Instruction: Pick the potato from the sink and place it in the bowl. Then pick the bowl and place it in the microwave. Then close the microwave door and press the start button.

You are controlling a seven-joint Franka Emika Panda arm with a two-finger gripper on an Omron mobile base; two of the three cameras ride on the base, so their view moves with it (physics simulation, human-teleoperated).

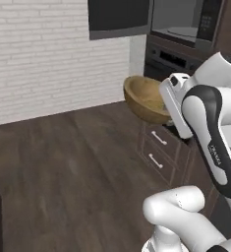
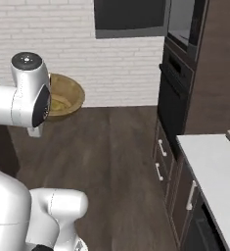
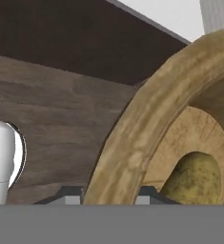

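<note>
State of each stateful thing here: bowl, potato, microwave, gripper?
bowl: lifted off any surface, tilted, rim clamped by the gripper
potato: lying inside the bowl
microwave: interior exposed
microwave door: swung open
gripper: shut on the bowl's rim

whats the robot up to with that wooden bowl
The arm is carrying the bowl in the air above the wood floor, with its gripper clamped on the rim. The potato already lies inside the bowl. The microwave sits up in the dark cabinet wall with its door swung open, so the bowl has yet to go in.
</note>
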